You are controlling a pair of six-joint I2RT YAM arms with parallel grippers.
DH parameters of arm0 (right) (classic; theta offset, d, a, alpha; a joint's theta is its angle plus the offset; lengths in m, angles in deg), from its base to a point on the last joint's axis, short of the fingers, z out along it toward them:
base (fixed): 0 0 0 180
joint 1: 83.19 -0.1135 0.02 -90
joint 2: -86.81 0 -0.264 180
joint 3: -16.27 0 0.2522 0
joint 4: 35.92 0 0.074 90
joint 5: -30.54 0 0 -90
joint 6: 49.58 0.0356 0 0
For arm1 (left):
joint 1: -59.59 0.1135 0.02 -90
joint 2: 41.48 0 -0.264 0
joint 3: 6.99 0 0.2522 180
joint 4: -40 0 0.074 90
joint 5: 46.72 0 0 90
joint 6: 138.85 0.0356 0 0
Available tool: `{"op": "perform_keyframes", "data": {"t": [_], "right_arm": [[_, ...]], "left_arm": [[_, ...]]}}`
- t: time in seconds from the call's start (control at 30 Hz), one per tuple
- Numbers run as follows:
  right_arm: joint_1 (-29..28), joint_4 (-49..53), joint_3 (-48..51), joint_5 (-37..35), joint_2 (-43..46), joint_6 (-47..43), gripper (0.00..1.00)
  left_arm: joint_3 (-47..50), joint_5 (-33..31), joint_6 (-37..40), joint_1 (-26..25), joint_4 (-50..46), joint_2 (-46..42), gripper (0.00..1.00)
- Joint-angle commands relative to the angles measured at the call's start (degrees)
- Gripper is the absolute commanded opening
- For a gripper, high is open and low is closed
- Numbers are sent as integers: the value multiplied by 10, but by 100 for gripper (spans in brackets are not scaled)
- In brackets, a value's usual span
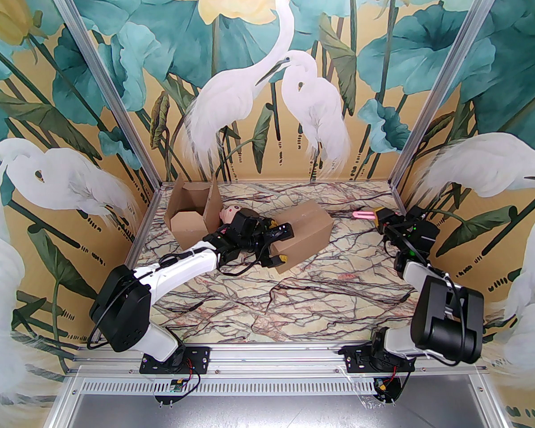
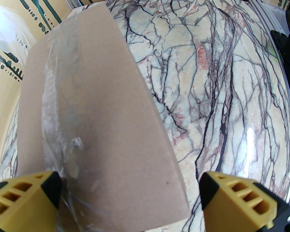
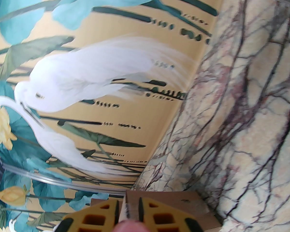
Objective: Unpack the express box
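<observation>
The express box (image 1: 304,232) is a closed brown carton sealed with clear tape (image 2: 54,129), lying at mid-table. My left gripper (image 1: 280,246) stands open at its near-left end, one yellow finger (image 2: 26,197) against the taped side and the other finger (image 2: 244,199) off the box (image 2: 106,129) over bare marble. My right gripper (image 1: 378,216) hovers at the back right, shut on a slim pink tool (image 1: 364,214) that points left. In the right wrist view, the fingertips (image 3: 149,214) pinch this thin tool (image 3: 127,222), with a cardboard edge (image 3: 164,198) just beyond them.
An opened carton (image 1: 191,214) with raised flaps stands at the back left. A doll (image 1: 230,213) lies between it and my left arm. Painted walls close the marble table (image 1: 294,301) on three sides, with aluminium posts at the back corners.
</observation>
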Motion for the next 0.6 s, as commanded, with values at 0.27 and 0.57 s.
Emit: {"op": "perform_keyframes", "data": {"t": [0.27, 0.57], "right_arm": [[2, -50, -17, -8, -215, -30, 3], [2, 60, -38, -50, -268, -105, 38]], "left_arm": [[-54, 12, -123, 8, -69, -50, 99], [-152, -87, -216, 23, -120, 0, 99]]}}
